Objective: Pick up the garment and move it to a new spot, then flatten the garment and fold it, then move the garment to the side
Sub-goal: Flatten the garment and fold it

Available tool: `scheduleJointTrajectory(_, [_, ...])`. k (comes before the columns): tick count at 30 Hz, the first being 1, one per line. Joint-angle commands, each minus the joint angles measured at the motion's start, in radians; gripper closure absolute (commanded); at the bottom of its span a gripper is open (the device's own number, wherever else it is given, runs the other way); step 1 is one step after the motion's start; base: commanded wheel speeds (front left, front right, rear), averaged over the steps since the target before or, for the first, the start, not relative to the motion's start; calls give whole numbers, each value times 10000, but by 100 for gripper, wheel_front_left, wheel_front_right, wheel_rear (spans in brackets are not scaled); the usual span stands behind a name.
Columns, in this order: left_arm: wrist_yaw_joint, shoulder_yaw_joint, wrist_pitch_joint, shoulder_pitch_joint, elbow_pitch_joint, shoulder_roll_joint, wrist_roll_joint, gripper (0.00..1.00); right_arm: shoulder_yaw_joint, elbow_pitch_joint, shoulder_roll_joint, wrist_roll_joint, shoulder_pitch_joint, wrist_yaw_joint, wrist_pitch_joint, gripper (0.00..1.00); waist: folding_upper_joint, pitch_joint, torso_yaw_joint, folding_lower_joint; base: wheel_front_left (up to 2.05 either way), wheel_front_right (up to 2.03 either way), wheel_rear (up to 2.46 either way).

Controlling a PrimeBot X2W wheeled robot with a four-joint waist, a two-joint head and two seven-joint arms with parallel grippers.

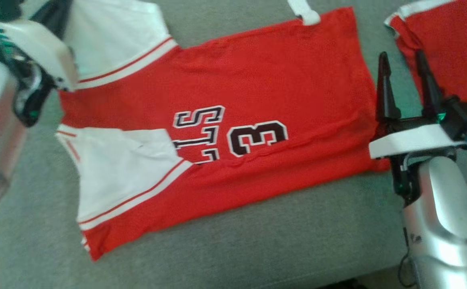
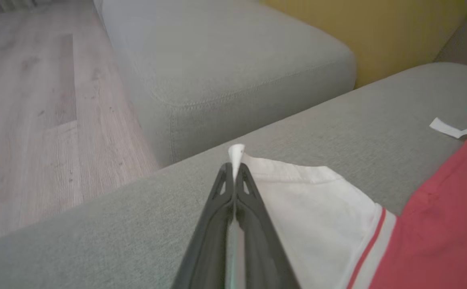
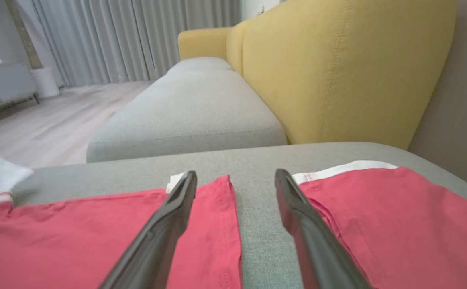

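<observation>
Silver forearm (image 1: 446, 208), white wrist plate (image 1: 412, 145), long black jaws (green LED (image 1: 441, 117) glowing)

Right end effector (image 3: 235, 173) with fingers wide apart over grey cushion (image 3: 253, 237) between red garment (image 3: 76, 233) and second red cloth (image 3: 398, 224)

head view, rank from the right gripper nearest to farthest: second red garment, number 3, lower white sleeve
1. second red garment, just right of the right gripper
2. number 3, mid-jersey, to its left
3. lower white sleeve, far left
</observation>
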Motion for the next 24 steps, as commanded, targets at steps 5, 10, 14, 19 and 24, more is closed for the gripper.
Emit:
scheduleJointTrajectory(5, [18, -83, -674, 223, -1066, 293, 249, 100, -543, 518, -172, -960, -1010, 65, 1162, 0, 0, -700, 1267, 1, 0, 0, 0])
scheduleJointTrajectory(10, [148, -334, -825, 761, -2206, 354, 380, 100, -1070, 1771, -688, -1437, -1973, 65, 2779, 0, 0, -846, 1944, 1, 0, 0, 0])
scheduleJointTrajectory(14, [342, -541, -707, 1148, -3263, 445, 467, 100, -1488, 3051, -1101, -1781, -2859, 65, 3764, 0, 0, -805, 2295, 1, 0, 0, 0])
scheduleJointTrajectory(19, [611, -679, -474, 1368, -4327, 497, 503, 100, -1960, 4475, -1490, -2410, -3803, 65, 4164, 0, 0, -618, 2569, 1, 0, 0, 0])
scheduleJointTrajectory(24, [769, -707, -285, 1337, -4893, 583, 528, 100, -2300, 5577, -1609, -2739, -4556, 65, 4134, 0, 0, -328, 2687, 1, 0, 0, 0])
